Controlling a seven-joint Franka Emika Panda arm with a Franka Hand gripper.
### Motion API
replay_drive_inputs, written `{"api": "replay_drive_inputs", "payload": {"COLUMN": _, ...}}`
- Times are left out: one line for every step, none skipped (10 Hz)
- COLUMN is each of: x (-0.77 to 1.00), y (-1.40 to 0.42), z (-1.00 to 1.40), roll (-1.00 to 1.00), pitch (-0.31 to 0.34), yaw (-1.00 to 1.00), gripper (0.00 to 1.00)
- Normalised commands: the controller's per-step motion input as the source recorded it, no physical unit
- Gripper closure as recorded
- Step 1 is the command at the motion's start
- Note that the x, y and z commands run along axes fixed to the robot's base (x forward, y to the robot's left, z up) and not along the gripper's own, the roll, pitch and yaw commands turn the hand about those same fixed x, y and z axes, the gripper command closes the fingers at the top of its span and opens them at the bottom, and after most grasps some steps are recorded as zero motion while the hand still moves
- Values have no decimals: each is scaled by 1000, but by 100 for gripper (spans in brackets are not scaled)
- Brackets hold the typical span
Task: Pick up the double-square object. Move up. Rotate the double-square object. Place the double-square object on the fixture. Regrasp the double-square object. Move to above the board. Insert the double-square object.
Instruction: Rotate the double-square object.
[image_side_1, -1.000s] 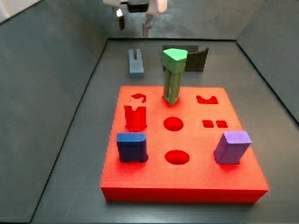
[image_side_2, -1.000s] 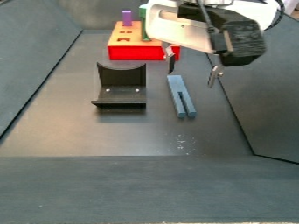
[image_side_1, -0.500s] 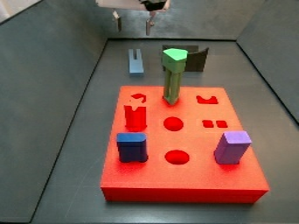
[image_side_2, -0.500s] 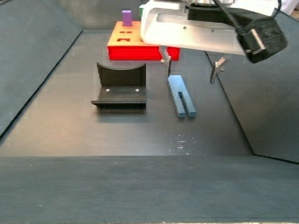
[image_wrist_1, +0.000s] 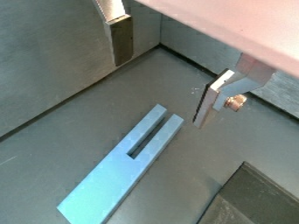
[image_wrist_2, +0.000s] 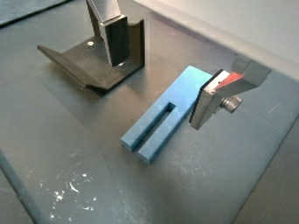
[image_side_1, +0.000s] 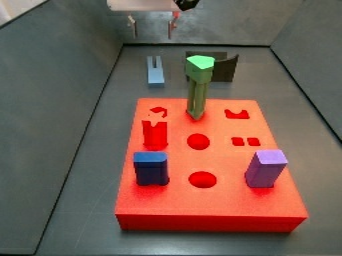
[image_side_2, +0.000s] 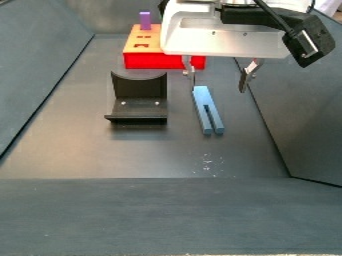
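The double-square object (image_side_1: 156, 70) is a slate-blue grooved bar lying flat on the grey floor behind the board (image_side_1: 221, 160). It also shows in a side view (image_side_2: 207, 108) and in both wrist views (image_wrist_1: 122, 171) (image_wrist_2: 170, 122). The gripper (image_side_2: 218, 74) hangs open and empty a little above the bar's far end, touching nothing. Its fingers (image_wrist_1: 121, 35) (image_wrist_2: 208, 103) stand wide apart in both wrist views. The dark fixture (image_side_2: 136, 98) stands beside the bar and shows in a wrist view (image_wrist_2: 93, 63) and a side view (image_side_1: 225, 67).
On the red board stand a tall green peg (image_side_1: 198, 85), a dark-blue block (image_side_1: 150, 167), a purple block (image_side_1: 267, 168) and a red piece (image_side_1: 155, 130). Grey sloping walls (image_side_1: 67, 90) close in the floor on both sides.
The wrist has turned above the bar, so both fingertips now hang nearly level. The bar and the fixture have not moved.
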Motion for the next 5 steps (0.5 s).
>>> {"api": "replay_drive_inputs", "payload": {"x": 9, "y": 3, "z": -1000, "roll": 5, "pitch": -11, "yaw": -40, "gripper": 0}}
{"api": "replay_drive_inputs", "payload": {"x": 15, "y": 10, "z": -1000, "roll": 16, "pitch": -17, "yaw": -39, "gripper": 0}}
{"api": "replay_drive_inputs", "payload": {"x": 24, "y": 16, "z": -1000, "roll": 31, "pitch": -21, "yaw": -36, "gripper": 0}}
{"api": "replay_drive_inputs", "payload": {"x": 31, "y": 21, "z": -1000, "roll": 46, "pitch": -17, "yaw": -31, "gripper": 0}}
{"api": "replay_drive_inputs", "payload": {"x": 40, "y": 23, "z": -981, "roll": 67, "pitch": -12, "yaw": -27, "gripper": 0}}
